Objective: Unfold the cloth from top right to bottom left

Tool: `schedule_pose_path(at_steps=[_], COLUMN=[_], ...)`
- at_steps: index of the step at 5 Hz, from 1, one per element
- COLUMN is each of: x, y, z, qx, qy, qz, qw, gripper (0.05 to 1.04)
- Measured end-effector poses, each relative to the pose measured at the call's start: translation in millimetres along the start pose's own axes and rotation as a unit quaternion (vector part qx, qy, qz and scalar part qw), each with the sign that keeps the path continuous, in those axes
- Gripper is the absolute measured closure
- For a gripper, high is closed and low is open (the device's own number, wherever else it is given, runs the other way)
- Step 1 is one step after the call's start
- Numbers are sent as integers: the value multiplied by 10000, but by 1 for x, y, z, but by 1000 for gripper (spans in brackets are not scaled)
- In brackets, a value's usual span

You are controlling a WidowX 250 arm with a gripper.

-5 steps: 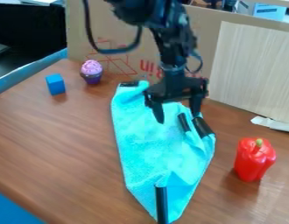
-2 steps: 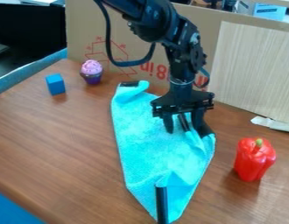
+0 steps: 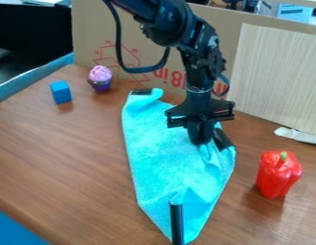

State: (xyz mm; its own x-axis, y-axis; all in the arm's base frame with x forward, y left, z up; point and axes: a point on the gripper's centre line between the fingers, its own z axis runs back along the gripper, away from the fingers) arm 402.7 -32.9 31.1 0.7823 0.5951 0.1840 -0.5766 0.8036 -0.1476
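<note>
Brown wood-look table (image 3: pixel 71 158) under your stuff, cardboard sheet (image 3: pixel 148 28) upright behind it. Turquoise cloth (image 3: pixel 163 158) you're working on lies mid-table, bunched along right side, black strips at corners. You've got gripper (image 3: pixel 200 141) down at cloth's upper right, fingers closed together, pinching fold next to black strip. Red pepper (image 3: pixel 277 175) stands right of cloth, pink-topped cupcake (image 3: pixel 100 79) near top left, then little blue cube (image 3: pixel 60 92) left of that.

Turquoise cloth (image 3: pixel 163 158) lies partly folded on the table (image 3: pixel 77 158).
</note>
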Motion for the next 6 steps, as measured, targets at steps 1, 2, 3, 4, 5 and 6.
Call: schedule_pose_path(at_steps=[1,2,3,4,5,6], x=[2,5,6,4,5,3], y=[6,12,27,57,93,124], z=[-1,13,29,48,59,65], qx=[-100,-283,-414,-453,-84,50], qy=[133,201,333,420,674,584], qz=[30,171,371,387,554,571], qw=[9999,9993,9979,9973,9962,9966], gripper=[1006,1016,1017,1018,1018,1018])
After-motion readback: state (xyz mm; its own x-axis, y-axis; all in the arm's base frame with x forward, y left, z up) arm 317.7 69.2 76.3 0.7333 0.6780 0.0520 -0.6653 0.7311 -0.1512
